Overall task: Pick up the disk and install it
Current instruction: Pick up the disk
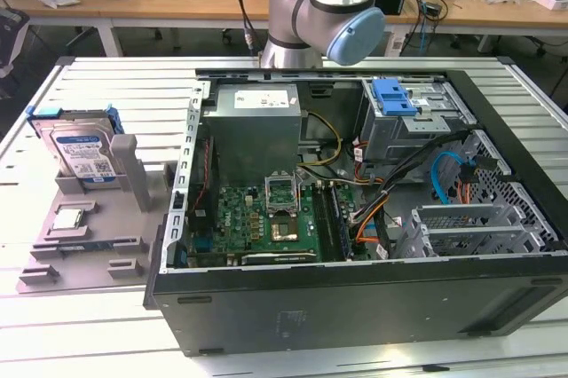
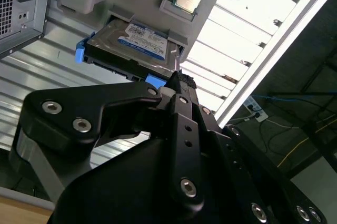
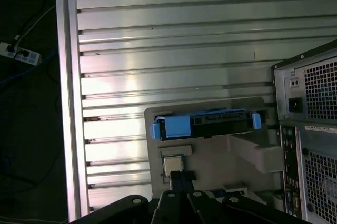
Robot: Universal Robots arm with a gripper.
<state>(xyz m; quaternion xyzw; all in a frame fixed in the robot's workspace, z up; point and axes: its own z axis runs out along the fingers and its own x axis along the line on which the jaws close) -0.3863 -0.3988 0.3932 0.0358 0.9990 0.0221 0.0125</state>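
The disk (image 1: 82, 149), silver with a white-and-blue label and blue carrier, stands on edge in a grey holder (image 1: 106, 218) at the exterior view's left.

here's the slotted aluminium table (image 1: 98, 342), silver ribs running right across it. the big black computer case (image 1: 355, 307) lies on its side directly on the slats, open side up. just beside the case, toward the exterior view's left, a grey fixture plate (image 1: 106, 232) sits flat on the same slats.
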